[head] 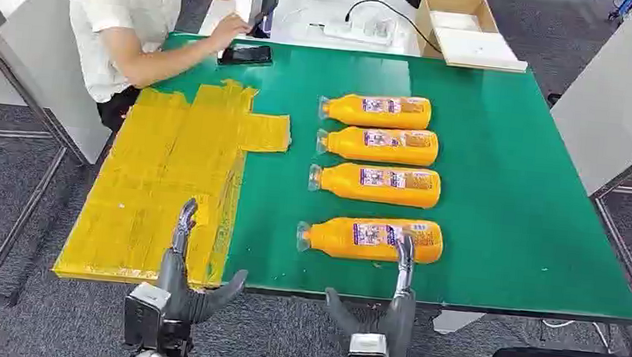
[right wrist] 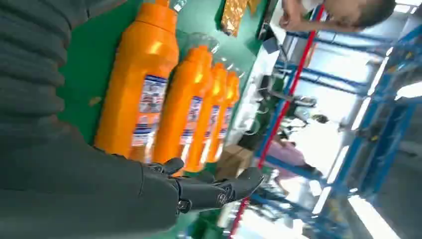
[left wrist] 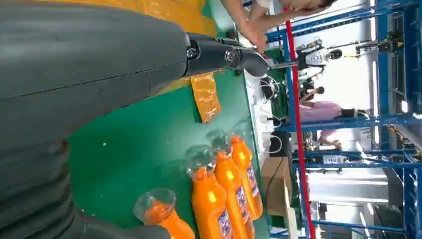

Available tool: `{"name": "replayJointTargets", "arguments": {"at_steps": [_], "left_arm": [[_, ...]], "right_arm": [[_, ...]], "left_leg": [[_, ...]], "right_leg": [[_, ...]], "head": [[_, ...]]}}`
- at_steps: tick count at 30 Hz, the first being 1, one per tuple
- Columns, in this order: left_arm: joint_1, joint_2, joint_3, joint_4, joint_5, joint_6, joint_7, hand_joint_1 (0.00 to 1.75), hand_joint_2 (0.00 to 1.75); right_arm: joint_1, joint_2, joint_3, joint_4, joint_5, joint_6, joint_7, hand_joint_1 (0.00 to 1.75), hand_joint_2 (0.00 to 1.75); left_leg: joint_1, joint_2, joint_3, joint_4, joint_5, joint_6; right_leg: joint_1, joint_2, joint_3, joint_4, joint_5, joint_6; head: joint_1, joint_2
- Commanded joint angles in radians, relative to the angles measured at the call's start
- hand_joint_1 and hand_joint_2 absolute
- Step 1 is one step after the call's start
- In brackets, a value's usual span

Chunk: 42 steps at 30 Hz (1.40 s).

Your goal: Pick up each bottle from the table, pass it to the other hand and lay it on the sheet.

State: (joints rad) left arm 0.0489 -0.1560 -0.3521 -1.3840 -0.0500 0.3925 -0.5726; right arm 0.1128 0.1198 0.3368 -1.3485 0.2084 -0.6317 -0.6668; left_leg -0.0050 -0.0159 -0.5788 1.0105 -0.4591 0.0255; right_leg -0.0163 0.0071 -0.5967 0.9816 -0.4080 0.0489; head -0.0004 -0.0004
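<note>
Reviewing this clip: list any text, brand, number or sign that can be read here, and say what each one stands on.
No text here can be read.
Labels on the four orange bottles: printed blue, white and red, too blurred to read, also in the right wrist view.
Phone on the green table: its screen is dark, no text.
Cardboard box: no legible print.

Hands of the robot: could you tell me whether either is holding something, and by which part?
Nothing is held: the left hand and right hand are both open, the bottles untouched.
</note>
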Motion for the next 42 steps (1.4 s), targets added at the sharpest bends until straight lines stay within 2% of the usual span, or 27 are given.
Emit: {"name": "replayJointTargets", "arguments": {"at_steps": [1, 16, 17, 21, 27, 32, 42], "left_arm": [[-0.021, 0.011, -0.052, 0.063, 0.027, -0.027, -0.016, 0.00, 1.75], [-0.025, 0.012, -0.055, 0.070, 0.028, -0.029, -0.017, 0.00, 1.75], [-0.024, 0.013, -0.056, 0.070, 0.029, -0.034, -0.018, 0.00, 1.75], [-0.015, 0.012, -0.068, 0.074, 0.037, -0.057, -0.016, 0.00, 1.75], [-0.018, 0.012, -0.088, 0.065, 0.027, -0.077, -0.014, 0.00, 1.75], [-0.029, -0.002, -0.083, 0.087, 0.036, -0.080, -0.016, 0.00, 1.75], [-0.035, -0.002, -0.087, 0.085, 0.053, -0.097, -0.007, 0.00, 1.75]], "right_arm": [[-0.118, -0.082, -0.142, 0.156, 0.350, -0.064, 0.071, 0.00, 1.75], [-0.125, -0.079, -0.153, 0.171, 0.348, -0.056, 0.064, 0.00, 1.75], [-0.132, -0.089, -0.164, 0.181, 0.433, -0.066, 0.111, 0.00, 1.75], [-0.202, -0.171, -0.185, 0.289, 0.540, -0.034, 0.217, 0.00, 1.75], [-0.331, -0.224, -0.154, 0.514, 0.634, 0.051, 0.289, 0.00, 1.75], [-0.410, -0.244, -0.119, 0.631, 0.682, 0.099, 0.335, 0.00, 1.75], [-0.565, -0.250, -0.054, 0.834, 0.816, 0.057, 0.450, 0.00, 1.75]], "left_leg": [[0.001, 0.001, 0.004, -0.002, 0.000, -0.002], [0.000, 0.001, 0.003, -0.001, 0.000, -0.001], [0.001, 0.002, 0.004, -0.001, -0.001, -0.002], [0.000, 0.002, 0.004, -0.001, 0.000, -0.001], [-0.001, 0.002, 0.004, -0.001, 0.000, -0.001], [-0.001, 0.002, 0.004, -0.001, 0.000, -0.001], [0.000, 0.005, 0.004, 0.000, -0.001, -0.002]], "right_leg": [[0.001, -0.001, 0.005, -0.002, 0.000, -0.002], [0.000, 0.000, 0.002, -0.001, 0.000, -0.001], [0.001, 0.000, 0.004, -0.002, 0.000, -0.002], [0.001, 0.000, 0.005, -0.003, 0.000, -0.001], [-0.001, 0.001, 0.004, -0.002, 0.001, -0.001], [0.000, 0.001, 0.004, -0.002, 0.001, -0.001], [0.000, 0.003, 0.004, -0.001, 0.001, -0.001]], "head": [[0.000, 0.000], [0.000, 0.000], [0.000, 0.000], [0.000, 0.000], [0.000, 0.000], [0.000, 0.000], [0.000, 0.000]]}}
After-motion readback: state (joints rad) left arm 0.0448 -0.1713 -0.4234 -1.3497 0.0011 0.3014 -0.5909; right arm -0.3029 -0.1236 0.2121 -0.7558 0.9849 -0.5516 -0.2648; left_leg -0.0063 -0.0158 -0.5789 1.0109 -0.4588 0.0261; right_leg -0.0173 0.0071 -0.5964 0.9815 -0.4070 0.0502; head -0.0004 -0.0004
